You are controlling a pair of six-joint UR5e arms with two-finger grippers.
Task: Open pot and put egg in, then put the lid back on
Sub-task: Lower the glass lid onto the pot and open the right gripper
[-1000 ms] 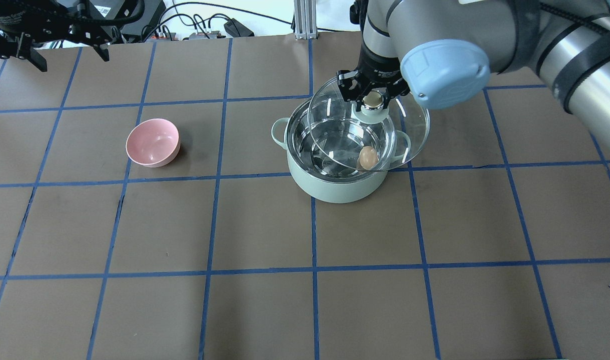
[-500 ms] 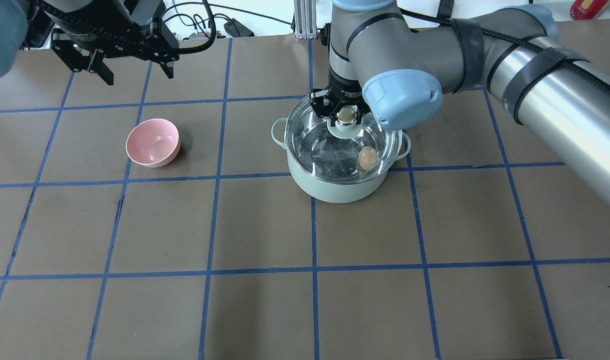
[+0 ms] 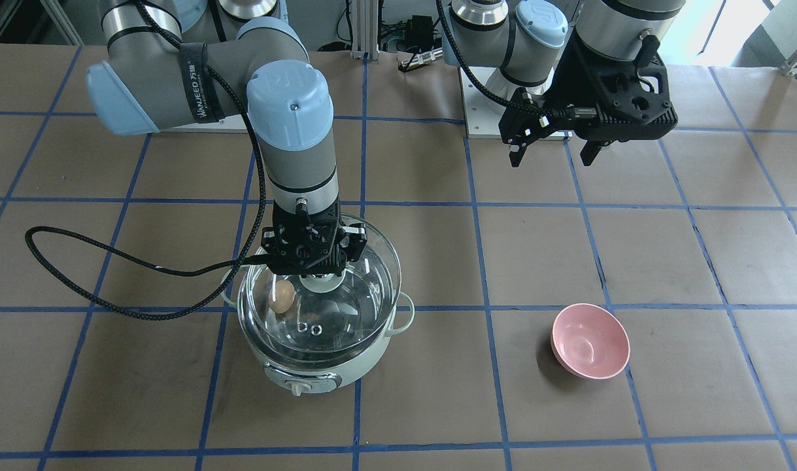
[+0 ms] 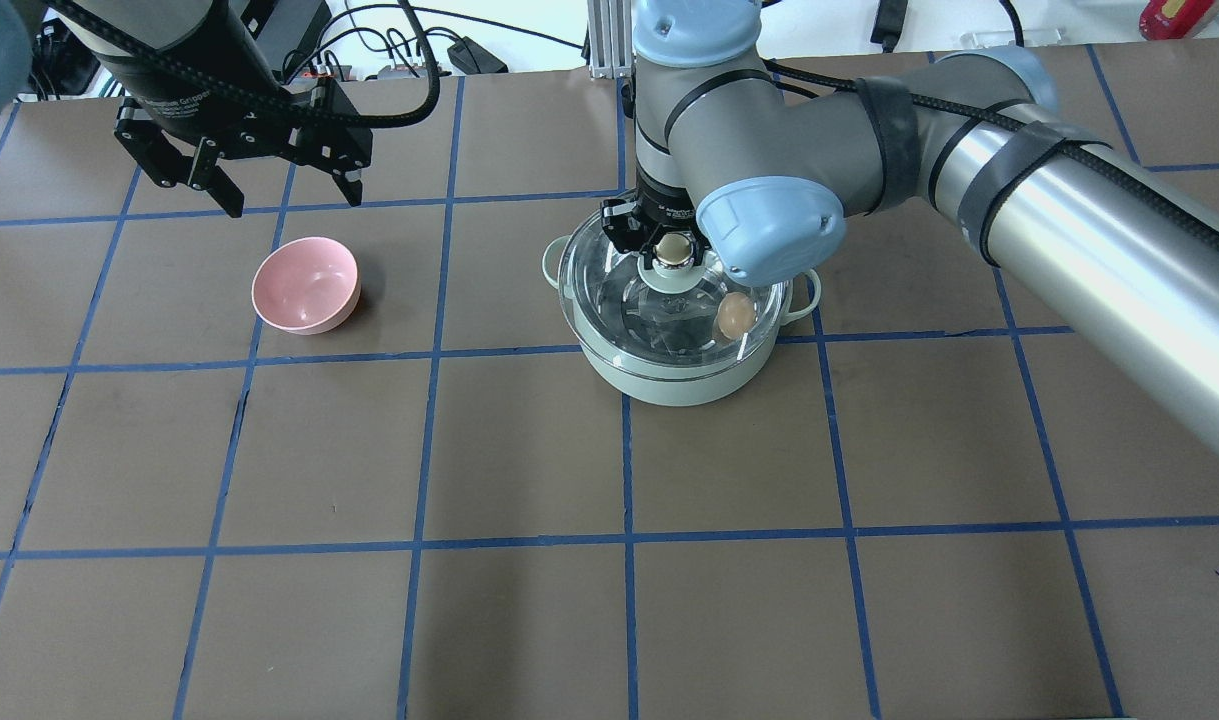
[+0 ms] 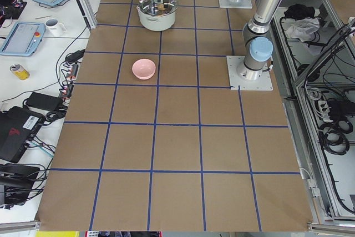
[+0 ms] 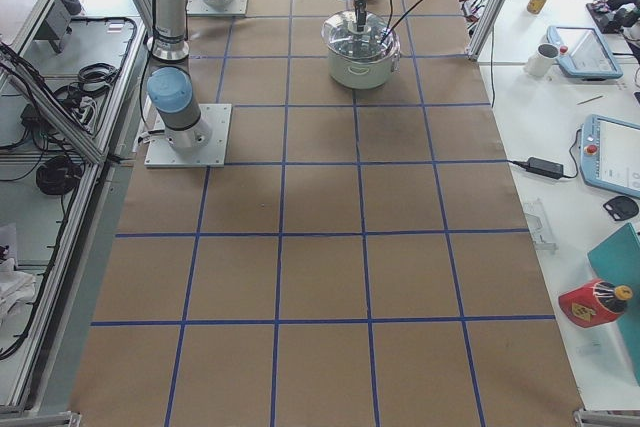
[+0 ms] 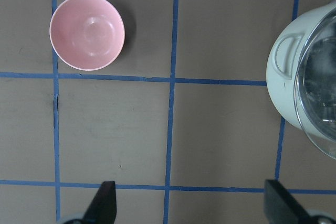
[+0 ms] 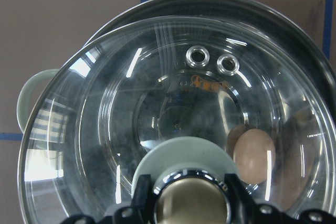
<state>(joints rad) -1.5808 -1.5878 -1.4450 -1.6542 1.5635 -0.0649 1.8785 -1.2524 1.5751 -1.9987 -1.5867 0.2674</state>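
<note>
The mint-green pot (image 4: pixel 669 382) stands mid-table, also in the front view (image 3: pixel 320 377). The tan egg (image 4: pixel 734 316) lies inside it, seen through the glass (image 3: pixel 281 298) and in the right wrist view (image 8: pixel 254 156). My right gripper (image 4: pixel 674 250) is shut on the lid's cream-gold knob (image 8: pixel 191 208). It holds the clear glass lid (image 4: pixel 624 305) low over the pot, slightly off-centre from the rim. I cannot tell whether the lid rests on the pot. My left gripper (image 4: pixel 291 200) is open and empty, above the table behind the pink bowl.
A pink bowl (image 4: pixel 305 285) sits to the left of the pot, also in the left wrist view (image 7: pixel 87 32). A black cable (image 3: pixel 110 275) from the right arm loops beside the pot. The brown table has a blue tape grid.
My right gripper has carried the lid left and down, from tilted over one side of the pot to level over its opening. My left arm has moved right, towards the pink bowl.
</note>
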